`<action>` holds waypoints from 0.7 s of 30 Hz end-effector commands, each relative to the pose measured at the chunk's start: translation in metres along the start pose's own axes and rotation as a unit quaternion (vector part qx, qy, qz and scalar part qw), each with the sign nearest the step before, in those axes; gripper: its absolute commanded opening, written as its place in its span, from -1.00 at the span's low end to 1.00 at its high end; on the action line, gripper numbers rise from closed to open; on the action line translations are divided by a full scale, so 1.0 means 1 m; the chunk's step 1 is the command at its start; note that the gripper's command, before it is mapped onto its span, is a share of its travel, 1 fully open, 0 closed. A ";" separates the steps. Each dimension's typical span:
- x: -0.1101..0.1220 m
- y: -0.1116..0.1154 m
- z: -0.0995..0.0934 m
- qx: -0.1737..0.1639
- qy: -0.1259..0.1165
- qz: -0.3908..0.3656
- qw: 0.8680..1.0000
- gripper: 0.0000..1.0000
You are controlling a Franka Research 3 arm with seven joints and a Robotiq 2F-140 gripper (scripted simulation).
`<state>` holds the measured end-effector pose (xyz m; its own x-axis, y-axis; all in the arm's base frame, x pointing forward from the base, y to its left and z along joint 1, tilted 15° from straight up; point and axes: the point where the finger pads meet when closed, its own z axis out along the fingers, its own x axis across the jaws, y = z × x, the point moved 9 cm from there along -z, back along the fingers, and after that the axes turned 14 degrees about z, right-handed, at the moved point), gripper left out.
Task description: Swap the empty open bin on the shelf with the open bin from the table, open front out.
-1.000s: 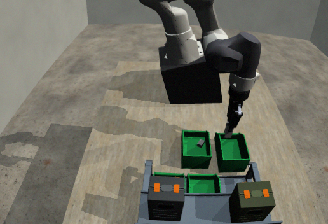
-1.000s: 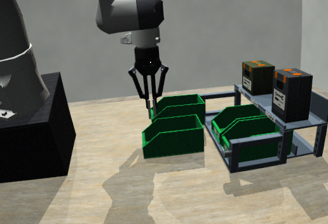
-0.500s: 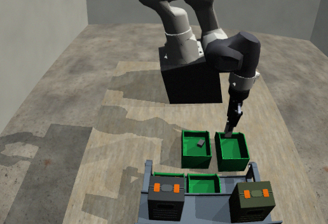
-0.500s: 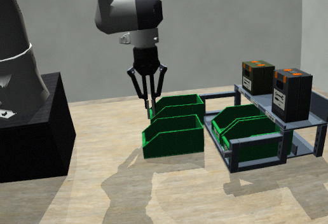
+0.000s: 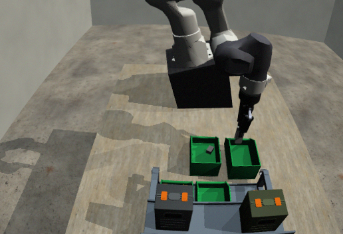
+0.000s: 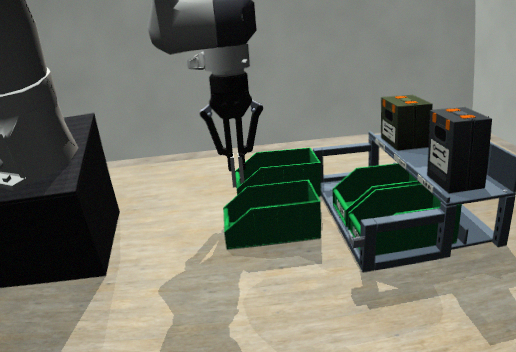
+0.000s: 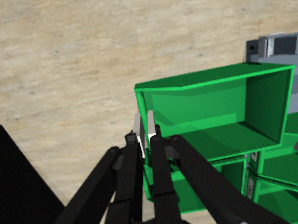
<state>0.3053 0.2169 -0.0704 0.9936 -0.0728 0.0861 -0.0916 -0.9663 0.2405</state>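
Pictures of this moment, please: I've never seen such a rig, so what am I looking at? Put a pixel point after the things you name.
One robot arm [image 5: 189,19] [image 6: 185,21] ends in a two-finger gripper [image 5: 238,139] [image 6: 238,183] [image 7: 145,120]. The top view looks down facing the arm, the exterior view looks from the side, and the wrist view looks along the fingers. The gripper is shut on the front wall of an empty green bin [image 5: 242,155] [image 6: 295,158] [image 7: 195,117]; whether it touches the table isn't clear. Beside it, a second bin [image 5: 199,157] [image 6: 282,229] holds a small grey part [image 5: 209,149]. The shelf [image 5: 216,220] [image 6: 368,249] carries two more green bins [image 5: 213,192] [image 6: 405,231] below and two cases [image 5: 174,217] [image 6: 462,164] on top.
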 end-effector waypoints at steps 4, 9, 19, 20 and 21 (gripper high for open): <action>0.000 -0.001 0.005 0.002 0.001 0.002 1.000 -1.00; 0.000 -0.001 0.011 0.002 0.001 0.002 1.000 -1.00; 0.000 -0.001 0.019 0.002 0.001 0.002 1.000 -1.00; 0.000 -0.001 0.020 0.002 0.001 0.002 1.000 -1.00; 0.000 -0.001 0.020 0.002 0.001 0.002 1.000 -1.00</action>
<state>0.3059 0.2113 -0.0886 0.9944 -0.0654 0.0826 -0.0838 -0.9661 0.2443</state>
